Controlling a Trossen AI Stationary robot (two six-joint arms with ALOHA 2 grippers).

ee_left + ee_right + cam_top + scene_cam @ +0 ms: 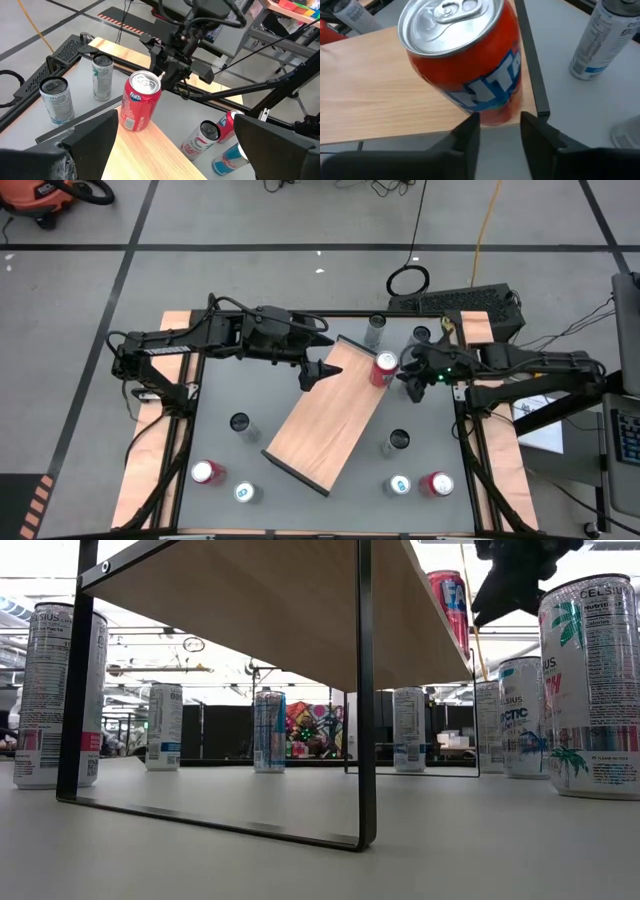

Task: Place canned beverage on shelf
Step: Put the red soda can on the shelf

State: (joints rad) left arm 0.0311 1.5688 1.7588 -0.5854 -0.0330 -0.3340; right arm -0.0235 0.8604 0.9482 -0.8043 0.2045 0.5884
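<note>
Fanta can (pixel 384 368) upright on shelf (pixel 325 415), right at its far short edge, placed | right gripper (pixel 411 377) just beside can, off it, fingers near-together, empty | left gripper (pixel 316 372) spread wide over shelf's far end, idle | remaining cans scattered on counter (pixel 218 442)

Bright, even overhead light; soft shadows, and the near Fanta can (pixel 465 60) blurs.
</note>
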